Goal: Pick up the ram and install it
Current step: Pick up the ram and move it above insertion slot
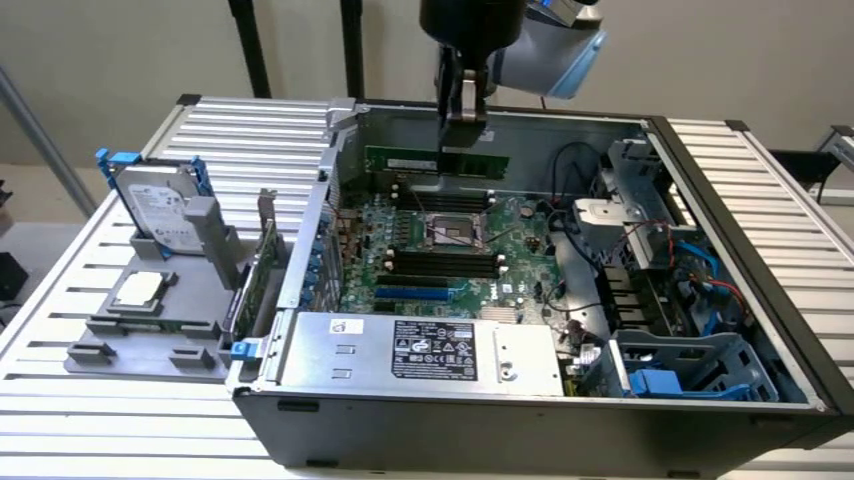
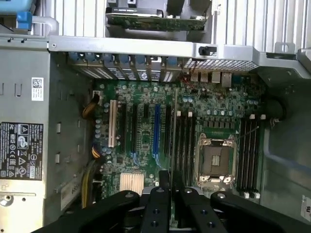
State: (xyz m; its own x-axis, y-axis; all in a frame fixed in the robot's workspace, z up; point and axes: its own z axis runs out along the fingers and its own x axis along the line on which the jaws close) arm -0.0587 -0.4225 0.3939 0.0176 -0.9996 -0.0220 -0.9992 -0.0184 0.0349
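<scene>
The ram [image 1: 407, 160] is a narrow green stick held level above the back part of the motherboard [image 1: 441, 285], inside the open computer case [image 1: 747, 260]. My gripper [image 1: 463, 130] hangs straight down over it and is shut on the stick near its middle. In the wrist view the ram [image 2: 174, 126] shows edge-on as a thin line running out from between the black fingers [image 2: 156, 204] of my gripper [image 2: 171, 189]. It lies beside the black memory slots [image 2: 184, 141] next to the CPU socket [image 2: 214, 162]. It hangs apart from the board.
A power supply [image 1: 427, 350] fills the case's front. A drive cage [image 1: 694, 370] and cables sit at the exterior view's right. Outside the case, at the exterior view's left, a grey fixture [image 1: 94, 350] holds a hard drive [image 1: 158, 205], a chip [image 1: 139, 290] and a green card [image 1: 260, 270].
</scene>
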